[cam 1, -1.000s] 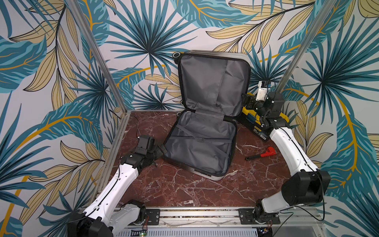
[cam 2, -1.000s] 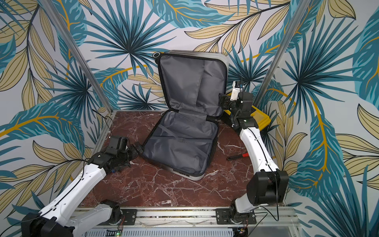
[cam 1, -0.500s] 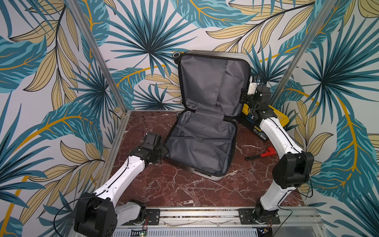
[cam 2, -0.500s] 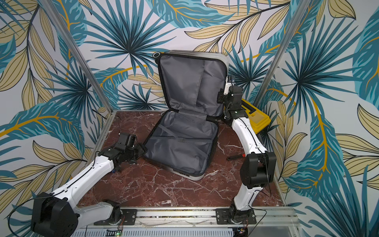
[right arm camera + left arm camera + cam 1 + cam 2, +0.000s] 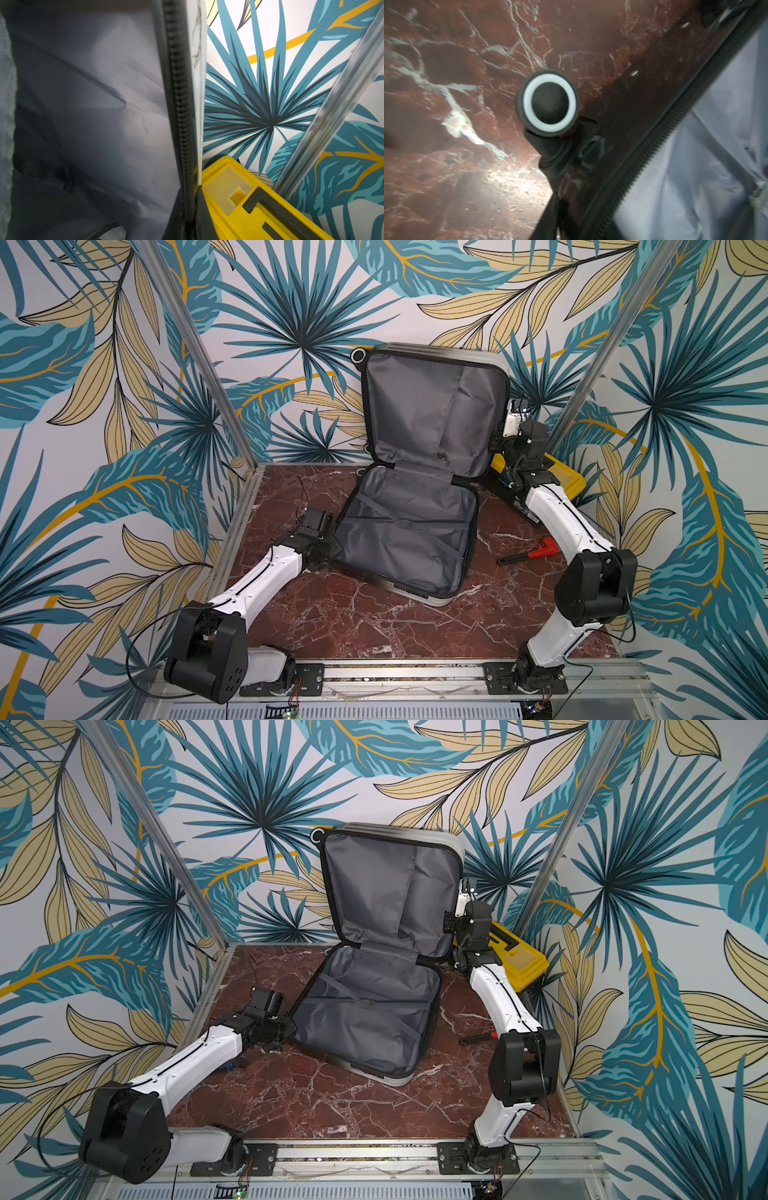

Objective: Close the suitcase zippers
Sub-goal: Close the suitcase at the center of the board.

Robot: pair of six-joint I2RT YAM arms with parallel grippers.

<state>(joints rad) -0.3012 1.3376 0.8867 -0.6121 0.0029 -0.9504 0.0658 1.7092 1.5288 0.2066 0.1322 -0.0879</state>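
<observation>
**Both arms have come in to the case's edges, jaws drawn together**

The suitcase [image 5: 411, 531] lies open in the middle of the table [image 5: 374, 626]. Its lower half is flat and its lid stands upright at the far side, with grey lining showing in both.

A second ago both arms stood off from it with their jaws wide; now each is up against a rim. The left gripper [image 5: 332, 549] has moved right to the near-left edge of the lower half, beside a wheel [image 5: 548, 102]. It has been narrowing, but only a dark fingertip shows at the bottom of the left wrist view. We cannot tell whether it is fully closed or has hold of anything.

The right gripper [image 5: 497, 443] has swung left from over the toolbox [image 5: 519, 963] to the right edge of the lid. Its jaws have come fully together, but we cannot tell whether they pinch the rim or a pull. The right wrist view shows only the zippers [image 5: 178, 93] running bare along that edge, with no pull in sight.

We judge this to be the very start of the task. The track is unjoined all round, and the lid must come down onto the lower half before any pull can travel. The right arm looks placed to tip the lid, and the left to steady the base.
</observation>
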